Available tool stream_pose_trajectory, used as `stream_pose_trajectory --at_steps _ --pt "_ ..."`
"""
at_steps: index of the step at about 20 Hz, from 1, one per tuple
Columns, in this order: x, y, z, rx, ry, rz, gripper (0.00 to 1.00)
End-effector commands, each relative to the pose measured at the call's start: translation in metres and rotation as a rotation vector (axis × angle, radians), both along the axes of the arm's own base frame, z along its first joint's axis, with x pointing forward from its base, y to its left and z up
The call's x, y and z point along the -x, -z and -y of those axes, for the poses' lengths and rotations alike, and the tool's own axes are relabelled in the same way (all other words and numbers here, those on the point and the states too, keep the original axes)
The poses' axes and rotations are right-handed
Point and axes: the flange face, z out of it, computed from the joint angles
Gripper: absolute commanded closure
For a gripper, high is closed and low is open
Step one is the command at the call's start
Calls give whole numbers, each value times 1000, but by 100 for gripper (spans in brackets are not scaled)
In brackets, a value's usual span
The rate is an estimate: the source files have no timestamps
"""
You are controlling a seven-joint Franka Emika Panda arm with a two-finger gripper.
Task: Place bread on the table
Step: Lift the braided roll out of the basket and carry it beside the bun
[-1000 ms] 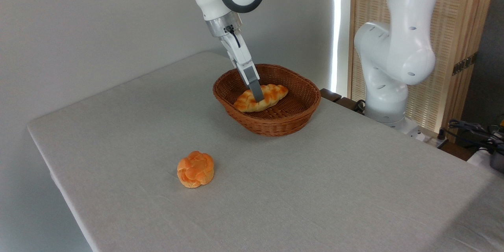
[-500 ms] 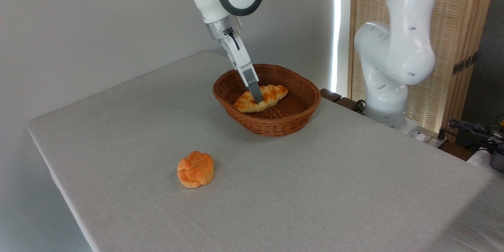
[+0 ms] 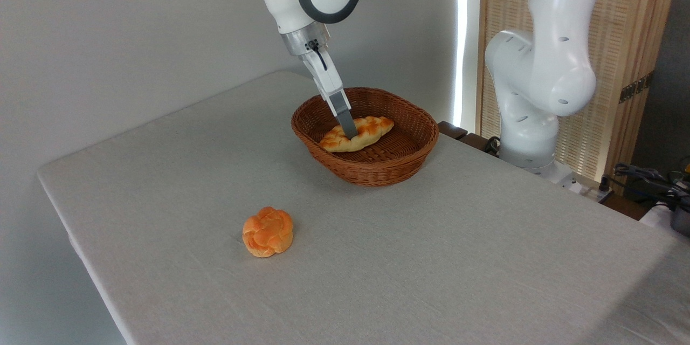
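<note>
Camera view: braided bread (image 3: 357,133), golden-yellow with browned patches, pointed ends, lying in wicker basket (image 3: 409,159) on grey bench (image 3: 431,259). End effector (image 3: 349,130) clamped on bread's middle.

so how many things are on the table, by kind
braided loaf: 1, in the basket with the tool on it
round bun: 1, on the cloth
basket: 1
total: 3
</note>
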Motion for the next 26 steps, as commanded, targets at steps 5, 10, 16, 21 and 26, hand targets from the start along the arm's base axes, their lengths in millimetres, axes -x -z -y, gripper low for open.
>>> stream_pose_trajectory --at_steps 5,10,16,21,26 --pt "-5 -84 26 23 17 2 70" --pt "-24 -133 30 91 1 61 70" --pt "-96 -135 19 182 -102 115 68" --pt "-173 -110 11 270 -265 228 60" --pt "-203 -70 12 181 -289 299 6"
